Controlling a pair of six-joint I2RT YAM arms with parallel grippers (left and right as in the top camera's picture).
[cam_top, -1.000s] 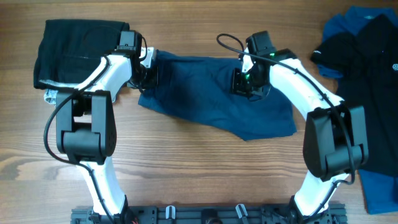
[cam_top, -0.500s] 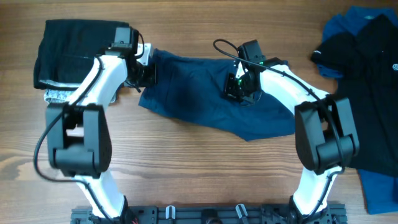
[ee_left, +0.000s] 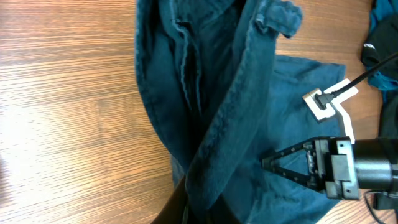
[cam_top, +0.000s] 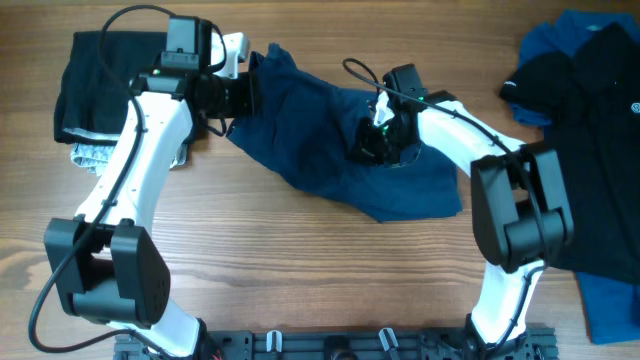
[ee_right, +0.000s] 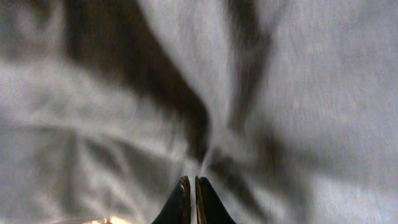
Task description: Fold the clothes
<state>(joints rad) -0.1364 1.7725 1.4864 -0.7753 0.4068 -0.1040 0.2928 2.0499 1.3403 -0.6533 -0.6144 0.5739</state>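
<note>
At the far left a folded black garment [cam_top: 110, 70] lies on the wooden table [cam_top: 300, 280]. Just beside it, the left gripper [cam_top: 240, 97] pinches the lifted edge of the navy shorts [cam_top: 320, 140], though the left wrist view cuts off its fingers at the bottom edge. The shorts sprawl across the table's middle. There the right gripper [cam_top: 372, 143] is pressed together on a fold, and its own view is washed-out grey. A heap of black and blue garments [cam_top: 590, 100] is cut off at right.

The navy shorts [cam_top: 320, 140] lie rumpled mid-table, one end lifted (bunched). A folded black garment [cam_top: 100, 70] sits far left; black and blue garments [cam_top: 590, 150] are heaped right.
</note>
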